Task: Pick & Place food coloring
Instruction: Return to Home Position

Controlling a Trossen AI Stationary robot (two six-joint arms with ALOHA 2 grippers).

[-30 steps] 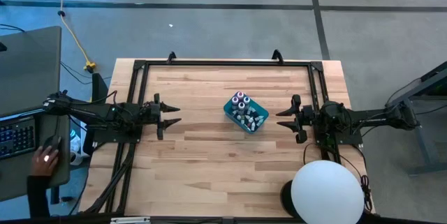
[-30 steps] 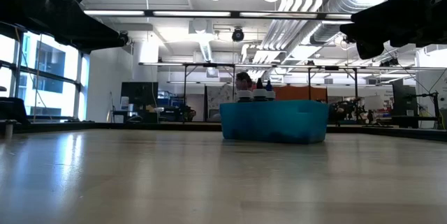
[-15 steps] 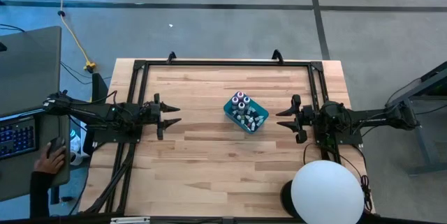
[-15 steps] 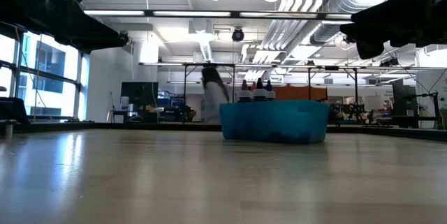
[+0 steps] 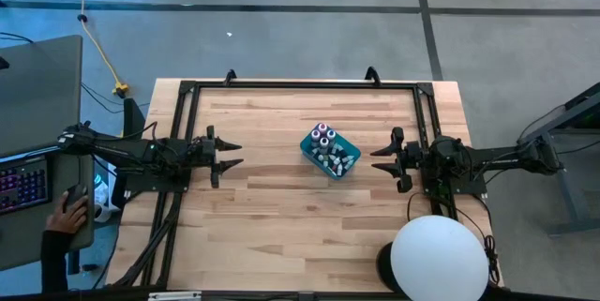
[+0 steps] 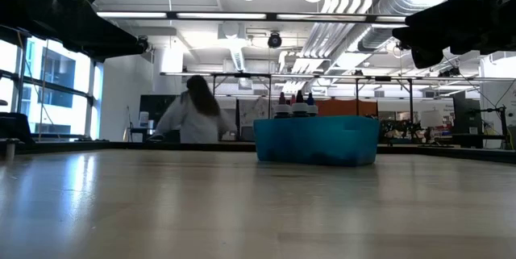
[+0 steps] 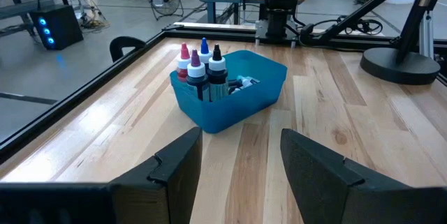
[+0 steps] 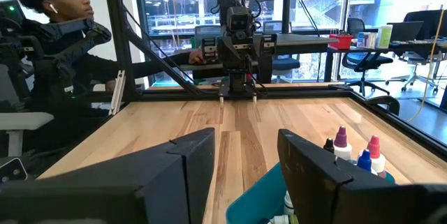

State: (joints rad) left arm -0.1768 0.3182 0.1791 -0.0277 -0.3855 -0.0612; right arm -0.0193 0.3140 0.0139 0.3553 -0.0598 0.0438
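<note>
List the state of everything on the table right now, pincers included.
left pincer: open, empty, clear of the container.
right pincer: open, empty, clear of the container.
blue container: upright, holding bottles.
coloured-top bottles: upright inside the container.
small whitish bottles: heaped inside the container.

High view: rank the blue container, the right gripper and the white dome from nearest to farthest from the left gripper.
1. The blue container, mid-table, facing the left gripper.
2. The right gripper, beyond the container, on the table's right side.
3. The white dome, at the table's lower-right corner.
</note>
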